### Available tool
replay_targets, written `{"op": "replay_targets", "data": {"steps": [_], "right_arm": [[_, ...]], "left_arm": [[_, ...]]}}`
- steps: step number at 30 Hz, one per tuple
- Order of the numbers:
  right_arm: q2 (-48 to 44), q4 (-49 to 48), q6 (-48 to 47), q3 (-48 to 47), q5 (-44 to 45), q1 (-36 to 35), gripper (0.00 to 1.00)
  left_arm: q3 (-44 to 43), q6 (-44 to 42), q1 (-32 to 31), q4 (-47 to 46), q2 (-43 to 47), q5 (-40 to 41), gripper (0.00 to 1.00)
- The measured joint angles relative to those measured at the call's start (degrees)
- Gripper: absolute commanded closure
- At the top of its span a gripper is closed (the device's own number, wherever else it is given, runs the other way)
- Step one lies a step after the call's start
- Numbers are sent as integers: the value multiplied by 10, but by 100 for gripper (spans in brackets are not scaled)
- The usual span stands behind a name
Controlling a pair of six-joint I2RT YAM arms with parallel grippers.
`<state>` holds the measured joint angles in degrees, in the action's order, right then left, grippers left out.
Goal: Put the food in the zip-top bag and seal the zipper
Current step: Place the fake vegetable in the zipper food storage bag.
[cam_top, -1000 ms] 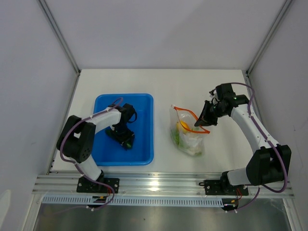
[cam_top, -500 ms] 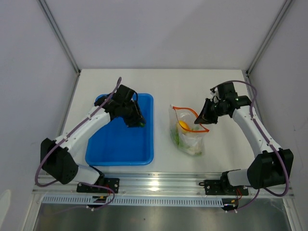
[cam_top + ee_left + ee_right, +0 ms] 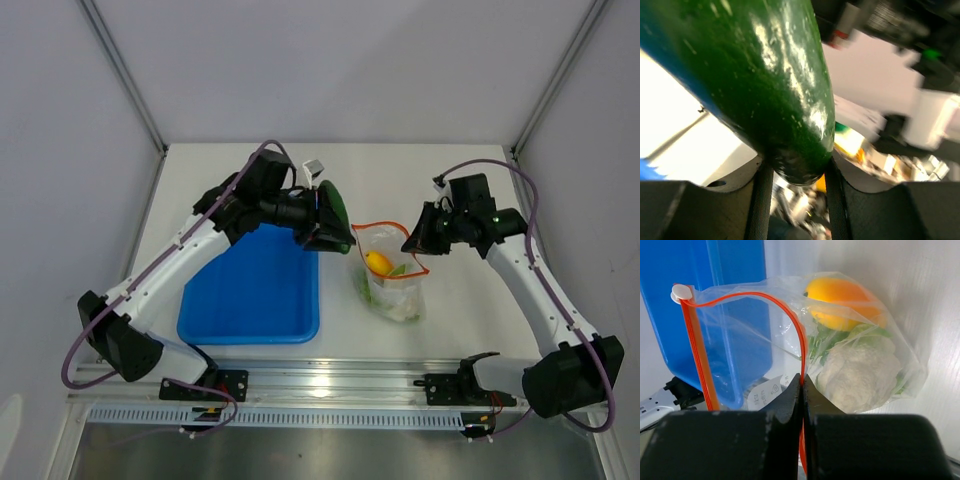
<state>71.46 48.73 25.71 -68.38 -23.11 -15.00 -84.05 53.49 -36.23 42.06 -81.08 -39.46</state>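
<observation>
A white tabletop [image 3: 250, 165] fills the middle of the overhead view, boxed in by three plain, pale grey walls: back wall [image 3: 340, 70], left wall [image 3: 50, 200] and right wall [image 3: 600, 200]. A slanted aluminium post rises at each back corner, the left post [image 3: 122, 75] and the right post [image 3: 560, 75]. A silver rail [image 3: 340, 380] runs along the near edge, with glare at its middle. Below it lie a white slotted strip [image 3: 330, 413] and a dull grey metal surface [image 3: 330, 455]. The light is soft and even.

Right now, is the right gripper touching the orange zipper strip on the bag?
Touching. The right wrist view shows the right gripper shut on the zipper strip: the strip curves down and disappears into the seam between its closed fingers.
</observation>
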Motion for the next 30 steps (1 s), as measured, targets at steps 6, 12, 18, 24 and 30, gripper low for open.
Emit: {"op": "replay_targets", "data": {"steps": [6, 12, 18, 24, 30], "right_arm": [[-22, -2, -11, -1, 34, -17, 100], [-37, -3, -19, -5, 72, -43, 100], [-48, -7, -20, -5, 99, -64, 100], [-60, -8, -21, -7, 118, -75, 100], [-65, -9, -23, -7, 131, -82, 100]], "left_arm": [[9, 131, -19, -90, 1, -86, 99], [40, 220, -40, -166, 4, -110, 100], [103, 312, -66, -265, 18, -118, 100], [109, 356, -99, -293, 18, -117, 99], [93, 353, -113, -244, 16, -100, 99]]}}
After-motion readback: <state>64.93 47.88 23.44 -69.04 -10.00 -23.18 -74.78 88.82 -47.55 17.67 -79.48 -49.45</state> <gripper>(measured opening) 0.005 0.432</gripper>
